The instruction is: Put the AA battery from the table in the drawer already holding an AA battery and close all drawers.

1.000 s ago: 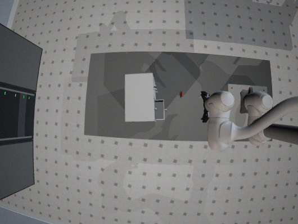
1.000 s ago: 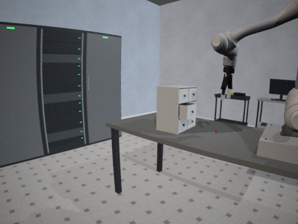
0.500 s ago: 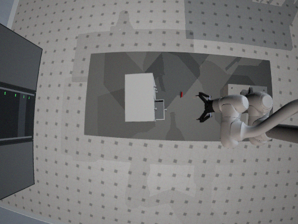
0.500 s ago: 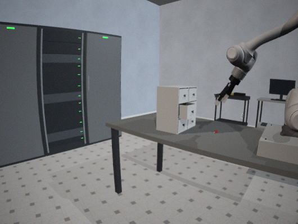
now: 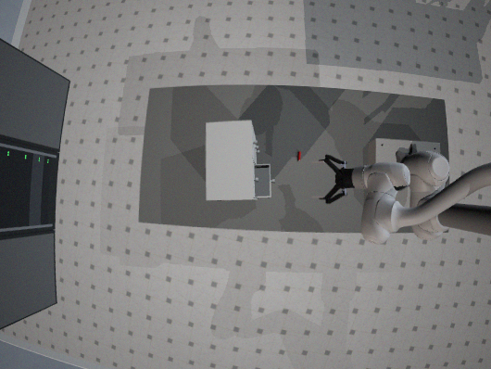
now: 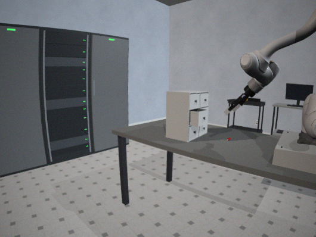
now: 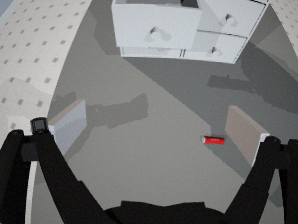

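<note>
One drawer [image 5: 262, 180] is sticking out of the chest [image 5: 230, 159] in the top view, its inside reading as plain grey, contents too small to make out. Red battery [image 5: 299, 155] is lying on the table [image 5: 185, 204], between chest and gripper [image 5: 324, 180], apart from both. Gripper is hanging with its jaws spread wide, nothing between them. No readable writing here; green dots on the dark cabinet [image 5: 28, 185] at left are just lights. Arm is getting cut off at the right edge.

Exterior view: chest [image 6: 177, 116] is standing upright on the table [image 6: 143, 135], six drawer fronts in two columns, the middle left drawer [image 6: 198, 117] pulled partway out. Battery [image 6: 228, 139] is sitting on the table in front of the chest, tiny, no label legible. Gripper [image 6: 231, 109] is tilting down toward the chest, well above the table; fingers too small to separate. Base block [image 6: 287, 158] and arm are being cropped at right. Monitor [image 6: 299, 92] on a far desk is showing no text.

Wrist view: black fingers are framing both lower corners, wide apart. Battery [image 7: 213, 140] is lying right of centre. Open drawer [image 7: 154, 22] is looking dark inside, contents unclear; chest top is being cut off.
</note>
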`<action>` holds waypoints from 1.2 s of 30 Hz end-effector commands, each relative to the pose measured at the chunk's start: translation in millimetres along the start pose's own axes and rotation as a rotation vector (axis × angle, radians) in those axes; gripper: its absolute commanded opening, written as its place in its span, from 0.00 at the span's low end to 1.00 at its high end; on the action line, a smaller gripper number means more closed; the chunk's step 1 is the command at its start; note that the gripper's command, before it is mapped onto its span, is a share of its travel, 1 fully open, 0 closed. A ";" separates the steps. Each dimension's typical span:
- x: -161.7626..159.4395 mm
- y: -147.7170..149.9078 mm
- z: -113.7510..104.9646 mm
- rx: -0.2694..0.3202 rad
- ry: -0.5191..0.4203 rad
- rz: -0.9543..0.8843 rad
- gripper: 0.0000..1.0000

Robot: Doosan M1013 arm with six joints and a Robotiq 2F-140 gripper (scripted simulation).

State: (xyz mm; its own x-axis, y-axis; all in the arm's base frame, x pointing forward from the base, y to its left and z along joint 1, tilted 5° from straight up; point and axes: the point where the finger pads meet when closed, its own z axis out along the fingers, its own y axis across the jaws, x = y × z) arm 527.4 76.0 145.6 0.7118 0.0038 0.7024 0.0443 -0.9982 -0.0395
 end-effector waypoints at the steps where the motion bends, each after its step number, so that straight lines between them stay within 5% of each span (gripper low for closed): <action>1: 0.1 0.6 1.3 0.050 0.027 0.000 1.00; 10: 0.9 3.5 8.7 0.040 0.092 0.001 1.00; 17: 2.5 2.4 32.7 0.040 0.298 0.005 1.00; 26: 3.5 1.8 47.9 0.039 0.430 0.008 1.00; 36: 3.9 1.6 53.9 0.039 0.481 0.009 1.00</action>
State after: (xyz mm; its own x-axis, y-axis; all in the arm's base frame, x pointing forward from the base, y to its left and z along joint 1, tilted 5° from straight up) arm 567.8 77.7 110.6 0.3088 -0.0416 0.9502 0.0724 -0.9951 -0.0671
